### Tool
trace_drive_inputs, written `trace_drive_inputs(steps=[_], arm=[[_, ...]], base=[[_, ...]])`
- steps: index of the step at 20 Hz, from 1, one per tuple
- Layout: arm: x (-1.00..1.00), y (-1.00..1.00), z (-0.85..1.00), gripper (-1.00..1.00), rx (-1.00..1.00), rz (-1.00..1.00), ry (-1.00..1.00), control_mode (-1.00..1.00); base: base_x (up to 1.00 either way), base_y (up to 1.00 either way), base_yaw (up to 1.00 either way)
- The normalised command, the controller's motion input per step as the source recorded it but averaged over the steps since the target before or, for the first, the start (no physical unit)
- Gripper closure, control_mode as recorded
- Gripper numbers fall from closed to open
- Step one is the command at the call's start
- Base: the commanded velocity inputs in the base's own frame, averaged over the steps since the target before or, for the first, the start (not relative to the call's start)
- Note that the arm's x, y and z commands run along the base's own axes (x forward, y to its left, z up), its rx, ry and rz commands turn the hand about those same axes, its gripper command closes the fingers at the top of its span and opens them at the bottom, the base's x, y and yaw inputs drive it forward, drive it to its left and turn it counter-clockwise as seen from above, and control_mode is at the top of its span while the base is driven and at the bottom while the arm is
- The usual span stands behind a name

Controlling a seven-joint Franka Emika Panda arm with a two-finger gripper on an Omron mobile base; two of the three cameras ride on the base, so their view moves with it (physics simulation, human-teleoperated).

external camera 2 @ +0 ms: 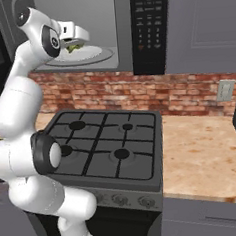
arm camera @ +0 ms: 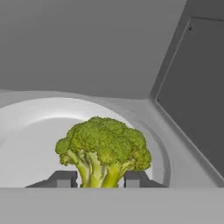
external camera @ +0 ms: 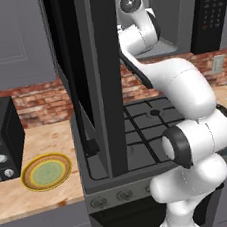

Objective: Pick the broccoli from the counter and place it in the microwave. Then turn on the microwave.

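Currently, your hand (arm camera: pixel 99 180) is clamped on the broccoli (arm camera: pixel 104 148) by its stem, floret forward, which keeps the 2 fingertips (arm camera: pixel 64 179) clear of the surface below. The broccoli hangs inside the microwave (external camera 2: pixel 148 27), just above the white plate (arm camera: pixel 30 135). Beyond it stands the grey rear wall (arm camera: pixel 87 43). Release appears to be next.

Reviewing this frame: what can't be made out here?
- Whether the broccoli touches the plate: in the hand view the grey band hides its stem base.
- Gripper fingers: the tips alone show beside the stem.
- Keypad labels: too small in the right base view.
- Microwave interior: in the left base view the open door blocks it.
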Motion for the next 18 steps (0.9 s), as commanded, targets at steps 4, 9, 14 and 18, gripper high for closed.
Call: trace_drive_inputs(steps=[4,9,14,18], arm=[[0.44,0.0,-0.21,1.0,0.0,-0.07,0.07,-1.0],[0.43,0.0,-0.16,1.0,0.0,-0.06,0.06,-1.0],[0.45,0.0,-0.13,1.0,0.0,-0.06,0.07,-1.0],[0.44,0.0,-0.14,1.0,0.0,-0.06,0.06,-1.0]], base=[[0.0,0.0,0.0],[0.0,0.0,0.0],[0.0,0.0,0.0],[0.0,0.0,0.0]])
